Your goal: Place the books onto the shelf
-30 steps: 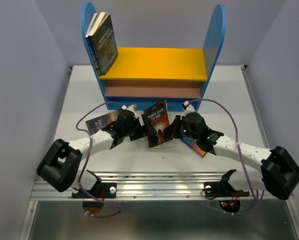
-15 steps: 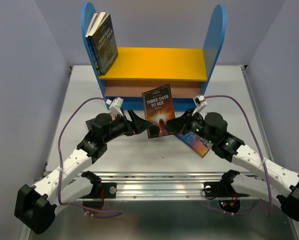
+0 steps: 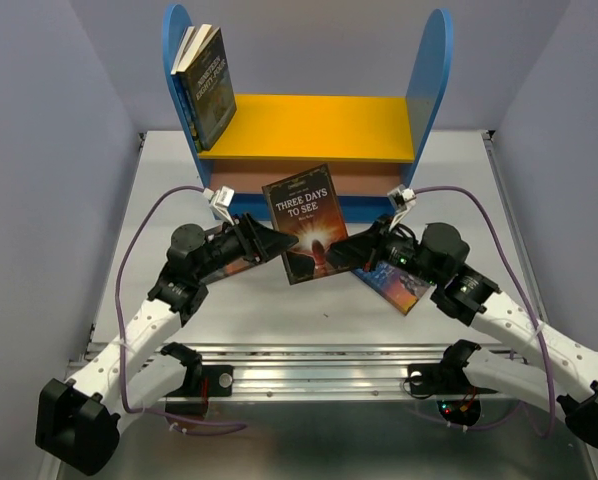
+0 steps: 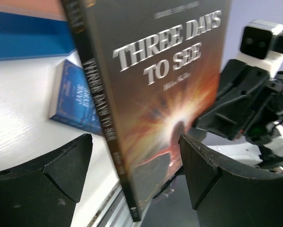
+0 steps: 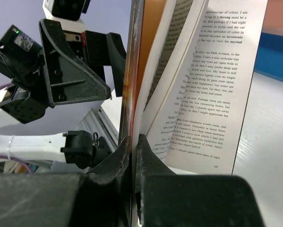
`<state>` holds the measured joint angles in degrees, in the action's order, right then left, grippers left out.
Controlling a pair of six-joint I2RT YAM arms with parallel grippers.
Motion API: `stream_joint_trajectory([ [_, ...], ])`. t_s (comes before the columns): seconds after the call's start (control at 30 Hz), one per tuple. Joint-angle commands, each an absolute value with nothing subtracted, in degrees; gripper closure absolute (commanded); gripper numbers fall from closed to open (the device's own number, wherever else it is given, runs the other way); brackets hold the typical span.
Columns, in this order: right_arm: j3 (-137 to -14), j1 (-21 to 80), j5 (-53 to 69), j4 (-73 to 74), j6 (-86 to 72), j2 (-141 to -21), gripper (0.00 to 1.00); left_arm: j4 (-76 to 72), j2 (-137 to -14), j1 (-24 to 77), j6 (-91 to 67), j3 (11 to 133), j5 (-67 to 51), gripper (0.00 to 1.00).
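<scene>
table (image 3: pixel 279 320): white | walls (image 3: pixel 39 150): pale lavender | shelf (image 3: pixel 309 125): far edge

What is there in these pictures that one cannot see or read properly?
- Top view: flat book under the left arm, title covered by it.
- Top view: rear book on the shelf, cover hidden by Nineteen Eighty-Four.
- Left wrist view: Jane Eyre, cover hidden behind Three Days to See.
</scene>
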<state>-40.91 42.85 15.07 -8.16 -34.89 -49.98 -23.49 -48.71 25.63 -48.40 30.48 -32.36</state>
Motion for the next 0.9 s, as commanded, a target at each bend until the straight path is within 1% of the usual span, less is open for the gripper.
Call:
stream_joint_trajectory([
  [0.0, -44.9, 43.2, 18.7, -17.0, -35.9, -49.3, 0.99, -32.7, -47.3, 25.3, -49.0, 30.1, -38.3, 0.17],
  [0.03, -44.8, 43.2, 19.2, -17.5, -35.9, -49.4, 0.99, -33.6, -47.4, 25.3, -49.1, 30.0, -39.1, 0.18],
  [0.07, -44.7, 43.2, 19.7, -18.2, -36.2, -49.5, 0.99, -34.3, -47.6, 25.2, -49.6, 29.9, -40.2, 0.3],
  [0.13, -45.0, 43.2, 19.8, -18.4, -36.2, -49.4, 0.99, -35.0, -47.7, 25.2, -50.0, 29.8, -40.7, 0.42],
  [0.17, -45.0, 43.2, 19.7, -18.3, -36.3, -49.5, 0.99, -35.2, -47.6, 25.3, -50.2, 29.8, -40.8, 0.53],
  [0.23, -45.1, 43.2, 19.6, -18.4, -36.4, -49.5, 0.99, -35.6, -47.1, 25.2, -50.4, 29.7, -40.6, 0.62],
  [0.27, -45.0, 43.2, 19.3, -18.3, -36.6, -49.5, 0.99, -35.6, -46.9, 25.2, -50.4, 29.7, -40.4, 0.74],
  [0.3, -44.9, 43.2, 19.1, -18.3, -36.6, -49.3, 0.99, -35.5, -46.6, 25.1, -50.5, 29.7, -40.3, 0.79],
  [0.33, -44.9, 43.2, 18.9, -18.2, -36.6, -49.4, 0.99, -35.5, -46.4, 25.2, -50.6, 29.6, -40.3, 0.87],
  [0.37, -45.0, 43.2, 18.0, -17.8, -36.6, -49.4, 0.99, -35.5, -46.3, 25.2, -50.8, 29.5, -39.8, 1.0],
  [0.43, -45.2, 43.2, 16.8, -16.0, -36.0, -49.3, 0.99, -35.4, -46.1, 25.1, -50.5, 29.7, -39.6, 1.0],
  [0.5, -45.6, 43.2, 12.2, -12.6, -35.3, -49.0, 0.99, -34.8, -46.1, 25.1, -49.9, 30.3, -38.5, 1.0],
  [0.53, -46.5, 43.2, 7.3, -9.1, -34.8, -48.9, 0.97, -34.3, -46.1, 25.0, -48.7, 31.5, -37.5, 1.0],
  [0.57, -47.1, 43.2, 4.7, -9.1, -34.8, -48.8, 0.82, -33.5, -46.1, 25.1, -47.8, 31.6, -36.7, 1.0],
  [0.6, -47.6, 43.2, 2.0, -5.3, -34.5, -48.6, 0.43, -30.6, -46.2, 25.0, -46.5, 34.3, -35.8, 1.0],
  [0.63, -48.9, 43.2, -3.1, -1.7, -34.4, -48.3, 0.21, -29.0, -46.3, 25.1, -43.6, 38.1, -33.5, 1.0],
  [0.67, -49.6, 43.2, -5.3, -0.2, -34.5, -48.2, 0.0, -24.7, -46.7, 25.0, -41.7, 40.5, -32.0, 1.0],
  [0.77, -50.6, 43.2, -11.5, 4.6, -34.7, -46.9, 0.0, -19.4, -46.9, 25.1, -36.5, 47.1, -26.0, 1.0],
  [0.8, -50.7, 43.2, -12.7, 6.3, -34.5, -46.3, 0.0, -16.9, -47.2, 25.0, -33.1, 51.3, -24.5, 1.0],
  [0.87, -50.4, 43.2, -14.9, 7.6, -34.4, -45.4, 0.0, -14.8, -47.4, 25.1, -30.3, 55.0, -20.4, 1.0],
])
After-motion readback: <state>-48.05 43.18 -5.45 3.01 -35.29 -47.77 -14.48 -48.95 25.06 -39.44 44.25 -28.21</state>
